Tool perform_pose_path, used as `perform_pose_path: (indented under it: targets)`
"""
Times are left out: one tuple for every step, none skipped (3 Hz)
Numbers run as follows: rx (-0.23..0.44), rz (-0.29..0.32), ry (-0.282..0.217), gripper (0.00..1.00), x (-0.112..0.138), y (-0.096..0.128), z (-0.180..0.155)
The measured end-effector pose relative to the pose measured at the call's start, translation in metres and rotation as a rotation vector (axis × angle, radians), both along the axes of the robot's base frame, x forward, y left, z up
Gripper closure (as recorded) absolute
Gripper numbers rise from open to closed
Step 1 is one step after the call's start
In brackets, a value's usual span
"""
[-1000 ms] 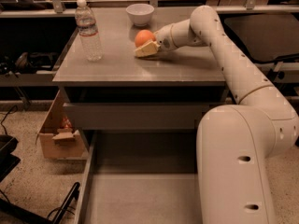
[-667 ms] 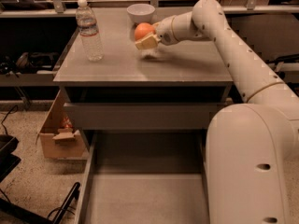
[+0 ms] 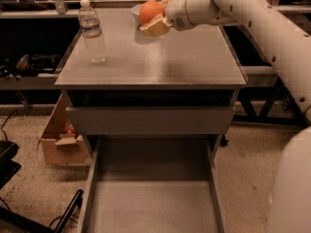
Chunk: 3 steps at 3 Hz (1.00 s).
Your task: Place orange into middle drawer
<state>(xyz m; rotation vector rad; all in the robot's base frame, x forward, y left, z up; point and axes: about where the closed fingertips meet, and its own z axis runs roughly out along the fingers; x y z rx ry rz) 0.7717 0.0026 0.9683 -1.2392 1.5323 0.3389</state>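
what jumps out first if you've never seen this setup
The bright orange stands out, clamped in the gripper well above the grey cabinet top. Below, the middle drawer stands wide open toward the camera, and a clear water bottle stands upright on the top's left side.

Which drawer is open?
The lower wide grey drawer, pulled out, floor showing; the grey drawer above is shut. The gripper holds the round orange fruit over the tabletop.
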Motion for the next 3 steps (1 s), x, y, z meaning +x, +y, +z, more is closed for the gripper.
perform_pose_path:
  targets:
    - [-0.024, 0.024, 0.037, 1.0, -0.049, -0.016, 0.004]
    - [-0.083, 0.036, 0.183, 1.0, -0.095, -0.045, -0.022]
    - [-0.103, 0.044, 0.344, 1.0, -0.14, -0.071, -0.063]
